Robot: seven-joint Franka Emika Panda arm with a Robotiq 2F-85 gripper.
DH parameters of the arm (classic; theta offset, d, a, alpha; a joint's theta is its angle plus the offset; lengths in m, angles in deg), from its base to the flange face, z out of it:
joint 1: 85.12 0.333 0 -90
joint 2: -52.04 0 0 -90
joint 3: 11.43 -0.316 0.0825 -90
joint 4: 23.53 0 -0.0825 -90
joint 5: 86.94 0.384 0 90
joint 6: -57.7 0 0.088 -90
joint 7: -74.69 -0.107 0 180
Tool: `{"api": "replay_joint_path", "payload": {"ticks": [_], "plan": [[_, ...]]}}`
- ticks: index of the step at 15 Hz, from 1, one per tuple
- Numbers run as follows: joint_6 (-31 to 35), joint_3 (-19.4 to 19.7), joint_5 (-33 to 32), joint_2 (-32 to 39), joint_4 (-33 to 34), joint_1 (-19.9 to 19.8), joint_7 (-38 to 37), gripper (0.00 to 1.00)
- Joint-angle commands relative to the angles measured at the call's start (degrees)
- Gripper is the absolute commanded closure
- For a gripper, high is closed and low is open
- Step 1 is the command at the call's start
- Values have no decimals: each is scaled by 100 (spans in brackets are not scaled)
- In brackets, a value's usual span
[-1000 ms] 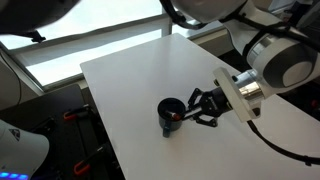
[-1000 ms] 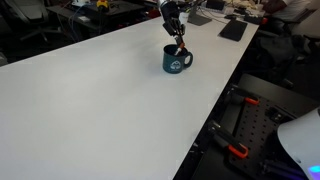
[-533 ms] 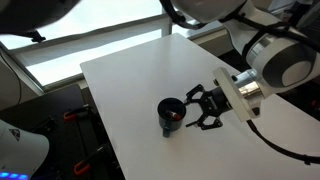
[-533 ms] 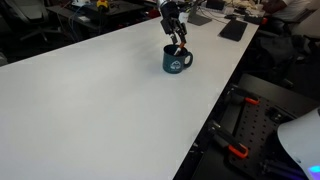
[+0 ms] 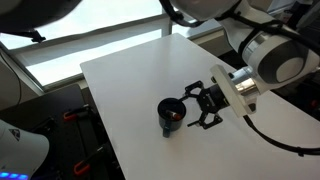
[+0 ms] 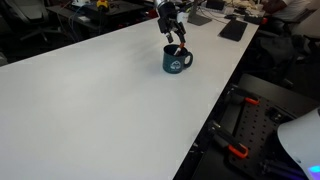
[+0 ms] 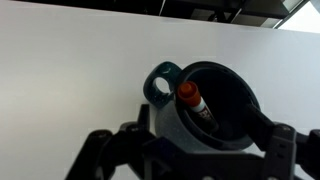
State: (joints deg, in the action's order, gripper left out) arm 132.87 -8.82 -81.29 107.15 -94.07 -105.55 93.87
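Hovering wide apart beside the mug [image 5: 170,113], the claw [image 5: 194,109] is facing something hard and probably breakable, best grabbed by its rim.

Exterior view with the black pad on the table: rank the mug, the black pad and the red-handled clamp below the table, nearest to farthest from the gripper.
1. The mug, just below the gripper.
2. The black pad, lying flat at the far corner of the table.
3. The red-handled clamp, down past the table's edge, on the near side.
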Motion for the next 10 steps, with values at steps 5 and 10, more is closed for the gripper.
{"api": "replay_joint_path", "payload": {"ticks": [5, 10], "plan": [[698, 69, -582, -1013, -732, 269, 402, 8], [1345, 17, -1030, -2164, -1654, 624, 396, 11]]}}
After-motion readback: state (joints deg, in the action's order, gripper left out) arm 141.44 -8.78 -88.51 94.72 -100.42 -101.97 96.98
